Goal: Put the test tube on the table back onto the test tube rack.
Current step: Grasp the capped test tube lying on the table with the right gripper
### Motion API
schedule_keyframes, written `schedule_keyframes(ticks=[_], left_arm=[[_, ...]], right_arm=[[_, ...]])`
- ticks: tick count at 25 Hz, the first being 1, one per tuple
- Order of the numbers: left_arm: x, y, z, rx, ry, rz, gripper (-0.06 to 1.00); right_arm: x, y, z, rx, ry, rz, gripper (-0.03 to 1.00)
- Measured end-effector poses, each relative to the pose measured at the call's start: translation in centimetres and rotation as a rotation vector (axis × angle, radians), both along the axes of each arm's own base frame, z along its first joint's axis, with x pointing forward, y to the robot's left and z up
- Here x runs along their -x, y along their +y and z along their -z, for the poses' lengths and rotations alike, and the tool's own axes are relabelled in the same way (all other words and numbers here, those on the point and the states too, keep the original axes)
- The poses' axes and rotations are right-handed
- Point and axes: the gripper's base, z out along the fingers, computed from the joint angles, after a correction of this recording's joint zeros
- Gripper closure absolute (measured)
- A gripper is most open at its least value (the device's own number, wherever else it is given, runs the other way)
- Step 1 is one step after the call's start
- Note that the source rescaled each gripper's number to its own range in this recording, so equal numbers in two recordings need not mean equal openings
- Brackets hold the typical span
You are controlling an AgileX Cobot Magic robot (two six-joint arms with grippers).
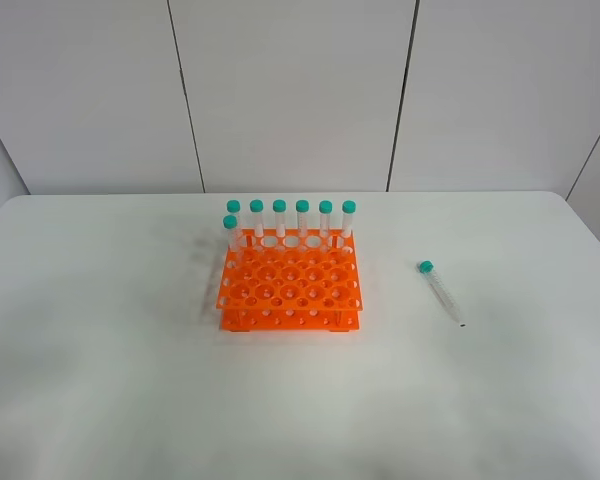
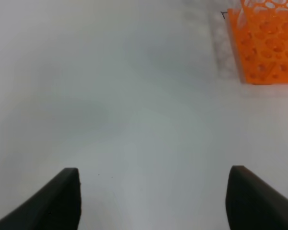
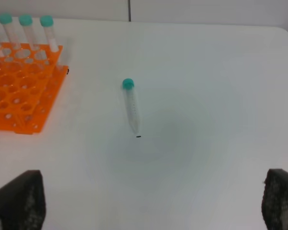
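Note:
The test tube (image 1: 441,292) (image 3: 132,109) lies flat on the white table (image 1: 130,380), right of the orange test tube rack (image 1: 290,285) (image 3: 19,91), with its teal cap toward the back. Several alike tubes (image 1: 302,220) stand upright in the rack's back row. Neither arm shows in the high view. In the right wrist view my right gripper (image 3: 151,203) is open, with the lying tube ahead of it and apart from its fingers. My left gripper (image 2: 153,201) is open over bare table, with a corner of the rack (image 2: 269,43) ahead of it and off to one side.
A panelled white wall (image 1: 290,90) rises behind the table's back edge. The table's rounded right corner (image 1: 570,205) is well away from the lying tube. Bare tabletop (image 2: 110,96) stretches left of the rack and in front of it.

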Motion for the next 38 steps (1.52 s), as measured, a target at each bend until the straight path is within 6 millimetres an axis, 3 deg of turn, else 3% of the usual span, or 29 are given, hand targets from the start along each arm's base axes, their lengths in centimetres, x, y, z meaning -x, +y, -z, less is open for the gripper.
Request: schedule_keyframes(ticks=[10, 15, 19, 23, 29, 32, 36, 38], left_arm=[[0.0, 0.0, 0.0, 0.0, 0.0, 0.0, -0.03], [0.0, 0.0, 0.0, 0.0, 0.0, 0.0, -0.03], [0.0, 0.0, 0.0, 0.0, 0.0, 0.0, -0.03], [0.0, 0.0, 0.0, 0.0, 0.0, 0.0, -0.03], [0.0, 0.0, 0.0, 0.0, 0.0, 0.0, -0.03], [0.0, 0.0, 0.0, 0.0, 0.0, 0.0, -0.03], [0.0, 0.0, 0.0, 0.0, 0.0, 0.0, -0.03], [0.0, 0.0, 0.0, 0.0, 0.0, 0.0, -0.03]], right_arm=[[-0.3, 0.0, 0.0, 0.0, 0.017, -0.001, -0.03], [-3.3, 0.1, -2.0, 0.0, 0.149, -0.001, -0.03], [-8.8, 0.3, -3.9, -0.006, 0.327, -0.003, -0.03], [-15.7, 0.5, -4.0, 0.022, 0.519, -0.027, -0.03], [-25.9, 0.7, -1.4, 0.05, 0.734, -0.056, -0.03], [-30.5, 0.8, 0.9, 0.066, 0.813, -0.077, -0.03], [-35.3, 1.1, 4.3, 0.069, 0.889, -0.088, -0.03], [-36.7, 1.7, 5.9, 0.083, 0.918, -0.113, -0.03]])
